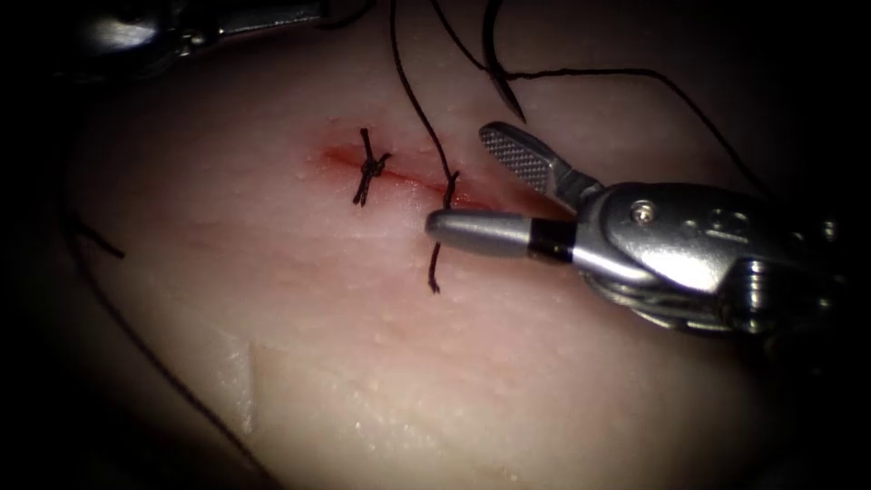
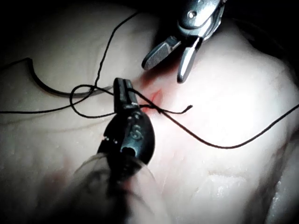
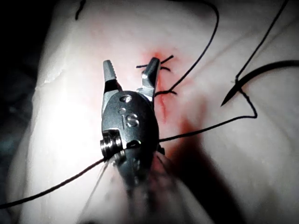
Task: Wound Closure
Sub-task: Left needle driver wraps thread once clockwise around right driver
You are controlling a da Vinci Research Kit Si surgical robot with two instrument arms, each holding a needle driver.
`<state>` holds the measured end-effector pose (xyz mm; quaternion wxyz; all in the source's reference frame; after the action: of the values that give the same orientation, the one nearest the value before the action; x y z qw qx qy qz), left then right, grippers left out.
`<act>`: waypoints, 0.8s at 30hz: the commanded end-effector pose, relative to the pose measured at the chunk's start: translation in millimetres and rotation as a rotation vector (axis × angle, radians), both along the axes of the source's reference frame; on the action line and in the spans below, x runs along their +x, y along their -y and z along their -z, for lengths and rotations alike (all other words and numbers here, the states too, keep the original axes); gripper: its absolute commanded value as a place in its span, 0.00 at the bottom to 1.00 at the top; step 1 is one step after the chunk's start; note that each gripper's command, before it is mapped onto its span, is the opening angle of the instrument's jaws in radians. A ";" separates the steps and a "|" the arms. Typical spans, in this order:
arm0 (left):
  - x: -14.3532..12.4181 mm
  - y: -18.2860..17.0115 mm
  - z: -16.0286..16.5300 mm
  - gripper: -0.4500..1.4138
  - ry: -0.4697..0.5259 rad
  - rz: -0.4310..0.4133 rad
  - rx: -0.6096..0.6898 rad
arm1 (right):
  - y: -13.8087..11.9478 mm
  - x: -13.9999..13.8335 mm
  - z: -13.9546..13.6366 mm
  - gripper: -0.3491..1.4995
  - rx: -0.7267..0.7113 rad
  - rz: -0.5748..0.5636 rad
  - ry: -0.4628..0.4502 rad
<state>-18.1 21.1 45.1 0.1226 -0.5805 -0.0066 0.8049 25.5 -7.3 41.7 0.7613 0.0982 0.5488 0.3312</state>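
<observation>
Pale tissue (image 1: 381, 363) bears a short cut (image 1: 399, 177) stained with red fluid (image 1: 340, 156). One tied stitch (image 1: 369, 166) crosses the cut toward its left end; to its right, a second pass of thread (image 1: 442, 195) enters at the cut, its short cut end (image 1: 434, 272) lying on the near side. The right tool (image 1: 463, 181) hovers just right of this pass, its fingers spread wide and holding nothing. The left tool (image 2: 125, 93) has its fingers closed on the thread beside the cut, as the left wrist view shows. The needle (image 1: 499, 63) lies free on the tissue surface beyond the cut, held by neither tool and not in the tissue, with thread trailing from it.
</observation>
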 end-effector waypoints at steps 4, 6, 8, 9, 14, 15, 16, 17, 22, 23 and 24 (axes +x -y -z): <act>-0.9 2.2 -0.7 0.00 0.034 -0.017 0.017 | -0.4 0.8 -2.5 0.66 -0.013 0.017 0.010; -1.0 3.8 -1.0 0.00 0.056 -0.027 0.035 | -0.4 1.1 -3.6 0.61 -0.029 0.025 0.021; -0.9 4.5 -1.2 0.00 0.067 -0.034 0.039 | -0.4 1.4 -4.5 0.53 -0.047 0.037 0.034; -0.9 4.5 -1.2 0.00 0.067 -0.034 0.039 | -0.4 1.4 -4.5 0.53 -0.047 0.037 0.034; -0.4 6.0 -1.1 0.00 0.091 -0.048 0.065 | -0.7 2.3 -7.1 0.29 -0.068 0.066 0.030; -0.4 6.0 -1.1 0.00 0.091 -0.048 0.065 | -0.7 2.3 -7.1 0.29 -0.068 0.066 0.030; -0.3 6.4 -1.0 0.00 0.093 -0.051 0.064 | -0.7 2.4 -7.5 0.21 -0.072 0.072 0.025; -0.4 6.6 -0.9 0.00 0.095 -0.050 0.074 | -0.8 2.6 -7.8 0.09 -0.076 0.078 0.018; -1.1 8.5 -0.4 0.00 0.100 -0.050 0.086 | -2.1 3.4 -8.7 0.00 -0.112 0.061 -0.062; -1.1 8.7 -0.3 0.00 0.101 -0.050 0.085 | -2.3 3.5 -8.7 0.00 -0.116 0.060 -0.079; -1.3 8.8 -0.3 0.00 0.109 -0.052 0.096 | -2.7 3.6 -8.4 0.00 -0.127 0.046 -0.110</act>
<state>-18.8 13.1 44.9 0.1291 -0.6158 -0.0642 0.7746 28.4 -4.2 49.7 0.7455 0.0799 0.6029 0.2728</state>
